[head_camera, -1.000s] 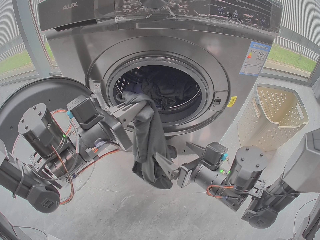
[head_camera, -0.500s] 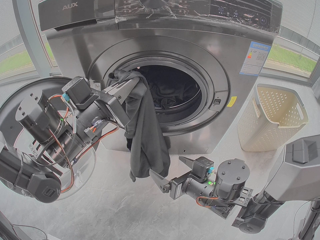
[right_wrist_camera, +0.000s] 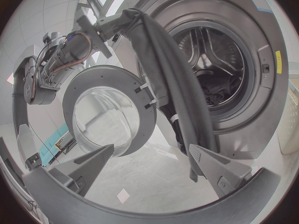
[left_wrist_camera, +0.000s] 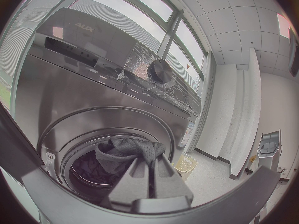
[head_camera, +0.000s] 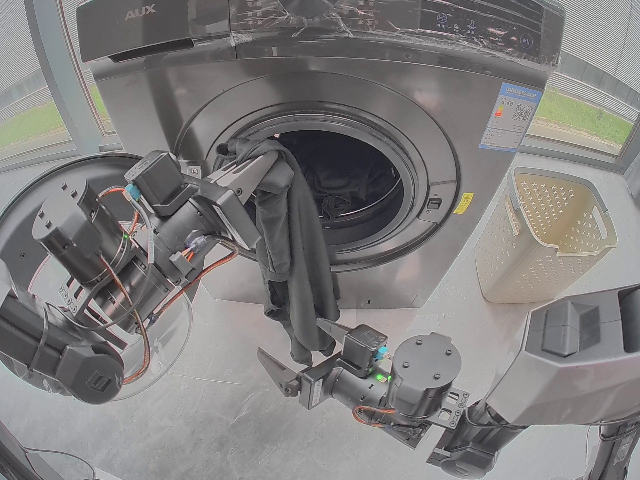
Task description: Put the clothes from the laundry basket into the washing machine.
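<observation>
A silver front-loading washing machine [head_camera: 400,88] stands with its round door [head_camera: 40,195] swung open to the robot's left. The left gripper [head_camera: 267,161] is raised at the upper left rim of the drum opening [head_camera: 347,181], its fingers pinched together on one bunched end of a dark grey garment [head_camera: 293,248]. The rest of the garment hangs straight down outside the machine, in front of the opening, with its hem above the floor [head_camera: 200,421]. The right gripper [head_camera: 290,337] sits low beneath the hanging cloth with its fingers spread wide, holding nothing. The cream laundry basket [head_camera: 547,235] stands on the floor at the robot's right, well apart from both arms.

The likely risk is that only the held end goes into the drum while the long tail stays draped over the door seal or slides back out onto the floor, because most of the cloth's weight hangs outside. The loose hem could also snag on a right finger.

The left wrist view shows the left gripper [left_wrist_camera: 149,159] closed on the mesh-textured bunch [left_wrist_camera: 130,148], a detail the head view blurs. The right wrist view looks up past the right gripper [right_wrist_camera: 151,147] and shows dark clothes [right_wrist_camera: 218,94] already lying in the drum. The hem there appears to brush one finger [right_wrist_camera: 215,168], though contact cannot be confirmed.
</observation>
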{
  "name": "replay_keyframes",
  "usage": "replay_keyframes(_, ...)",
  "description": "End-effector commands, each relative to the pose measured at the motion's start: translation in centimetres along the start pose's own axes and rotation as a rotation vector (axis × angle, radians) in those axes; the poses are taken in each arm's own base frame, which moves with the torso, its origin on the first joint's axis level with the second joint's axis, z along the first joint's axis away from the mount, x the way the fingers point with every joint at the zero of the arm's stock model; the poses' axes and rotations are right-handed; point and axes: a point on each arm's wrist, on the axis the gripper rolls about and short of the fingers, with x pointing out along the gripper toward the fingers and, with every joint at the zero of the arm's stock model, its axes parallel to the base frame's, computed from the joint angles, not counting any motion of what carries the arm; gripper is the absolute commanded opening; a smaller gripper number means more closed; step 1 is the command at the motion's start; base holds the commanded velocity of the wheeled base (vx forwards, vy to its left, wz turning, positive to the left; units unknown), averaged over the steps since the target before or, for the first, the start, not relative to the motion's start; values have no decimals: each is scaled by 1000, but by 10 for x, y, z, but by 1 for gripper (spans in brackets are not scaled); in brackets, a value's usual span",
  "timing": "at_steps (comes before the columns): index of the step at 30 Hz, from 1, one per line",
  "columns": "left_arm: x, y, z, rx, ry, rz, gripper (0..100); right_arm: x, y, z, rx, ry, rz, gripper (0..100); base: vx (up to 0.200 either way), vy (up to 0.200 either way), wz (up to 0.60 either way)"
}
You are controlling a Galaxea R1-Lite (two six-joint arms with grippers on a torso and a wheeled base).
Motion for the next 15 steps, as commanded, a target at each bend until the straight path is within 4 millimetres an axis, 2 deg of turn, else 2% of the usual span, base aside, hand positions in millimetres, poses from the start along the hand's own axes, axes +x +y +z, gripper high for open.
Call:
replay_keyframes(1, 0, 0, 1, 0, -3, -1, 0, 20, 6, -8, 3, -14, 30, 100, 0, 0, 0)
replay_keyframes(6, 0, -1, 1, 0, -4, -1, 0, 33, 5, -13, 6, 2, 44, 100, 0, 0, 0)
replay_keyframes(15, 1, -4, 4, -3, -13, -11, 0, 72, -7, -22, 8, 51, 65, 100, 0, 0, 0)
